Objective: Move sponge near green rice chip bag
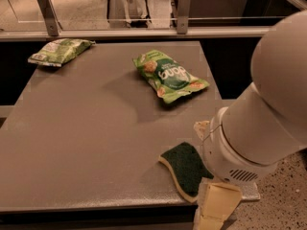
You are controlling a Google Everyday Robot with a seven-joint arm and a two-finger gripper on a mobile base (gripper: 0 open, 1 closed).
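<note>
Green sponge (184, 166) partly behind white arm (268, 119); pincer (217, 210) low beside it, fully open; pale bag (60, 51) far corner.

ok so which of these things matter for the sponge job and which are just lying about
For the job: sponge, near right edge; green rice chip bag, far centre; end effector, low beside the sponge.
Just lying about: paler green snack bag, far left corner.
</note>
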